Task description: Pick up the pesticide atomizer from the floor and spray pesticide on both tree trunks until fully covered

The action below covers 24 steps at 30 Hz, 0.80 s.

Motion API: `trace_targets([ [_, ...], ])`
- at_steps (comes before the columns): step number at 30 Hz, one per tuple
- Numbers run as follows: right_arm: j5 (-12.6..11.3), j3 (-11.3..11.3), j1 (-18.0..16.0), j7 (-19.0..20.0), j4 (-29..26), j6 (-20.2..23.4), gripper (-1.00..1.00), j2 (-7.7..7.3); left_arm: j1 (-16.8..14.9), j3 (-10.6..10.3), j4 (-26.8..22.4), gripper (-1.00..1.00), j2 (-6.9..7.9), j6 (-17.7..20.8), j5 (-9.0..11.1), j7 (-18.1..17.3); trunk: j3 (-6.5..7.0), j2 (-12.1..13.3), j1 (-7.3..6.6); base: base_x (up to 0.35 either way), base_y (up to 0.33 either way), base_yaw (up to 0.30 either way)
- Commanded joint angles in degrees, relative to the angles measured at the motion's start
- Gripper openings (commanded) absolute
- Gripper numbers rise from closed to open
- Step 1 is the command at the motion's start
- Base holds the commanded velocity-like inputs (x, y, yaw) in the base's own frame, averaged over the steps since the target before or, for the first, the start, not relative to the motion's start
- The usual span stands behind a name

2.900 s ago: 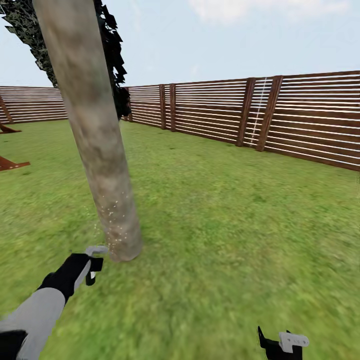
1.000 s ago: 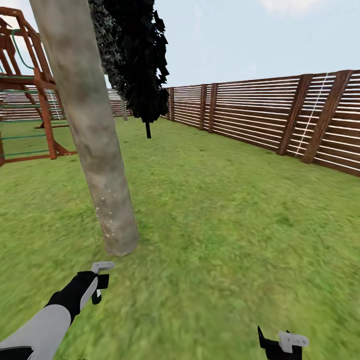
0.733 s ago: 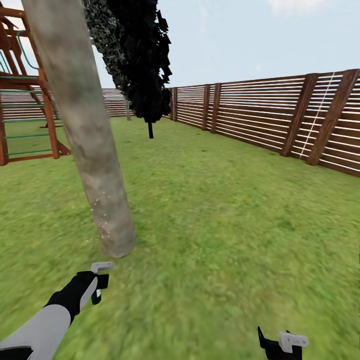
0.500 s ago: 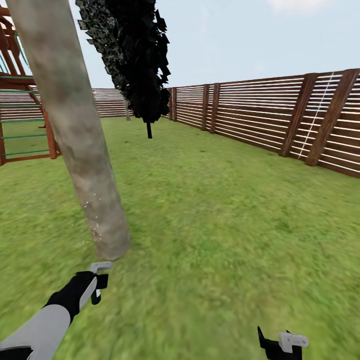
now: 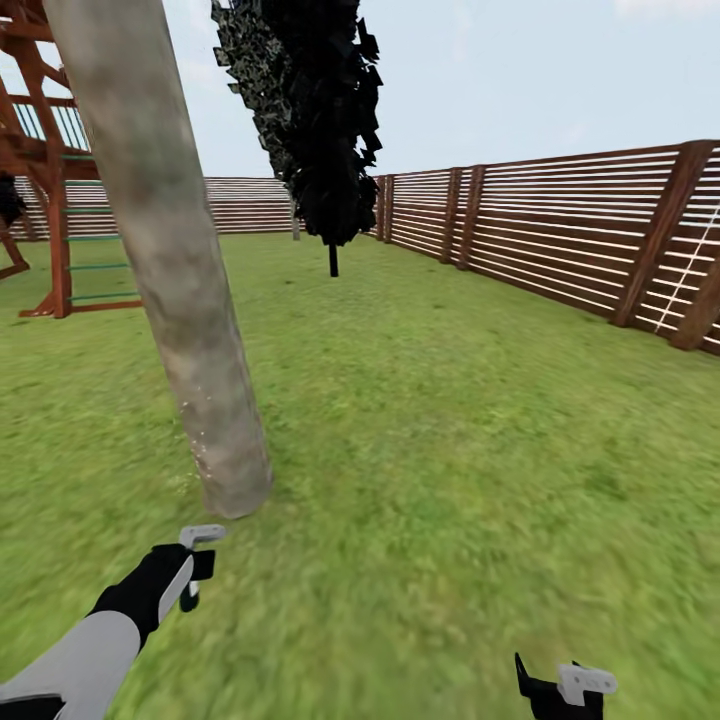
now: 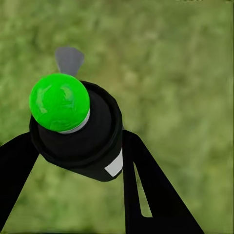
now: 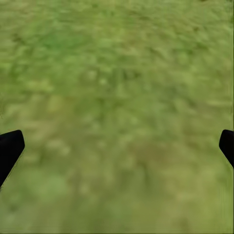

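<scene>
— Where's the black pesticide atomizer with the round green cap [image 6: 73, 131] in relation to the left claw [image 6: 73, 195]?

— Right between its two black fingers [image 6: 146, 190], which are closed against the bottle's sides and have hold of it. In the head view the left claw [image 5: 195, 565] is on the end of the black-and-grey arm, low over the grass, and the thick grey-beige mottled tree trunk [image 5: 190, 310] stands just ahead of it, its base close beyond the fingertips but not touching.

— Which way does the bottle point?

— Its long axis runs out along the fingers, green cap toward the wrist camera, and a small grey nozzle [image 6: 68, 59] juts from the far side, over the lawn. The trunk leans a little, its base nearer the claw than its top. A few pale specks of pesticide [image 5: 205, 440] sit on the bark low down.

— And the right claw?

— The right claw [image 7: 117, 146] is spread wide, holding nothing, just blurred grass between its tips. In the head view the right claw [image 5: 560, 690] is low and well to the right of the left one.

— The surroundings?

— A wide green lawn [image 5: 450, 420], a brown horizontal-slat wooden fence [image 5: 560, 235] far ahead and right, a dark near-black tree with a thin stem [image 5: 325, 120] beyond the trunk, and a red-brown wooden play frame [image 5: 55, 210] off to the left.
</scene>
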Motion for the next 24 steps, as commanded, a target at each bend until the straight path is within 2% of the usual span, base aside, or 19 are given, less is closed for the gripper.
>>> trace_targets([
  [1, 0.01, -0.48, -0.04, 0.55, 0.04, -0.19, 1.00, 0.01, 0.00, 0.13, -0.09, -1.00, -0.04, 0.30, 0.26, 0.74, -0.05, -0.02, 0.01, 0.223, -0.211, 0.277],
  [24, 0.01, -0.48, -0.04, 0.55, 0.04, -0.18, 1.00, 0.00, 0.04, 0.13, -0.09, -1.00, -0.12, 0.30, 0.32, 1.29, -0.05, -0.02, 0.01, 0.230, -0.205, 0.277],
])
